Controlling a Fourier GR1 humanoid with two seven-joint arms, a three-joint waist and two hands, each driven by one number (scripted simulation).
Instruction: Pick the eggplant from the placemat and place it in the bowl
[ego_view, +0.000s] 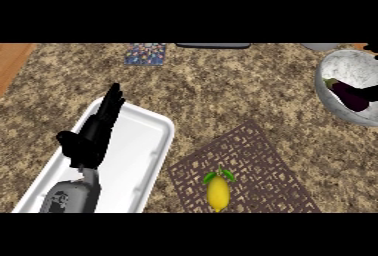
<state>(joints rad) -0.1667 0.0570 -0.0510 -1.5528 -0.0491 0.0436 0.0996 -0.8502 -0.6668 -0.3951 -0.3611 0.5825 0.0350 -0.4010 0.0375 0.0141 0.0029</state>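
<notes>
The eggplant (348, 95) is seen lying inside the bowl (336, 67), toward the bowl's left and middle part, dark purple with a paler stem end turned toward the bowl's left rim; the bowl, grey and speckled, is cut by the view's right edge. The placemat (258, 155), a brown openwork mat set at a slant, is taken as the landmark; the bowl is found up and to the right of it, apart from it, on the mottled brown worktop (221, 85).

On the placemat's lower middle a yellow lemon (218, 194) with green leaves at its upper end is seen, lying lengthwise toward the view's lower edge.

Left of the placemat, just beside its left corner, a white rectangular tray (151, 150) is set at a slant; over it the left hand (92, 140) is held, its black fingers (111, 105) straight and close together, pointing up and away from the grey forearm, with nothing held; the thumb is spread out to the side.

The right hand's black fingers are shown at the view's right edge, over the bowl.

Well above the placemat, near the worktop's far edge, a small flat thing with a many-coloured pattern (145, 53) is seen; no writing can be read on it; beside it, to the right, a dark flat object (212, 45) is cut by the upper band.
</notes>
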